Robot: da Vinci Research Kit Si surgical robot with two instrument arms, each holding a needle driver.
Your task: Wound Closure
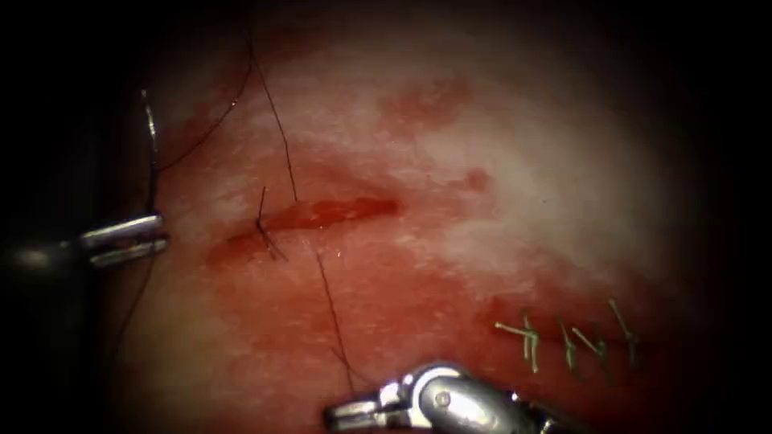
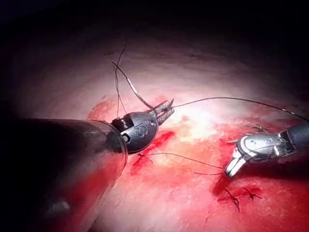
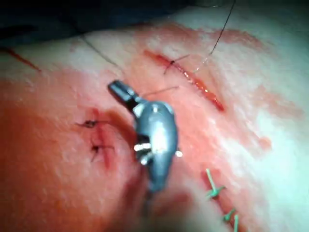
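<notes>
Clamping the thin curved steel needle (image 1: 150,137) near one end, the left arm's tool (image 1: 159,235) sits left of the red cut (image 1: 322,213). The needle's length rises from its jaws, clear of the pale pink tissue (image 1: 523,161). The right arm's tool (image 1: 331,415), below the cut, looks clenched, with the dark thread (image 1: 330,305) just beside it; whether it holds the thread I cannot tell.

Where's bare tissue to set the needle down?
Free: pale tissue right of the cut, above the green stitches. Crowded: cut's left end, with knot and thread; left tool holds the needle at its end, off tissue; right tool is beside thread.
</notes>
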